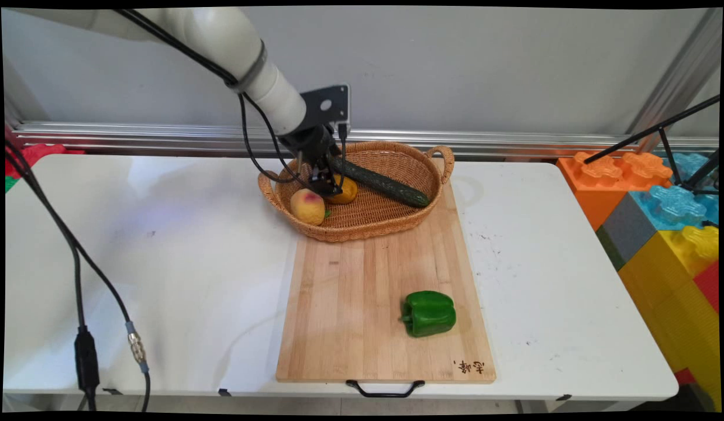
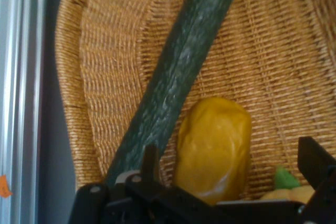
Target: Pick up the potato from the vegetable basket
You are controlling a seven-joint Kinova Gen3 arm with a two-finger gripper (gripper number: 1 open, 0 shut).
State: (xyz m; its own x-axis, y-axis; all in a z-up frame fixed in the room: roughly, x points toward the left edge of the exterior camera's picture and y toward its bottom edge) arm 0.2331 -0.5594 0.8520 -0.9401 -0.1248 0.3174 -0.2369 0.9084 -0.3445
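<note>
- Hovering low inside the basket (image 1: 438, 175) right now: gripper (image 1: 330, 186), down over the yellow fruit (image 2: 215, 145).
- Fingers (image 2: 150, 161) spread wide, one on each side of that fruit, with nothing held. Can't tell from either view whether either one actually touches it.
- Sitting in the left half of the basket, that fruit, just beside the cucumber (image 1: 385, 184).
- Basket contents, three things:
  - cucumber lying at a slant across the middle, upper end hidden behind the gripper, lower end near the right wall
  - yellow fruit tucked against the cucumber's left side
  - peach (image 1: 307, 206) at the near-left wall, close to the yellow fruit
- Parked on the far end of the board (image 1: 362, 280), the basket, with its left side hanging over onto the table (image 1: 163, 263).
- Also on the board: a pepper (image 1: 429, 313), lying near the front right corner, well apart from the basket.
- Off the table's right edge: a stack of big coloured blocks (image 1: 660, 204), not touching anything above.
</note>
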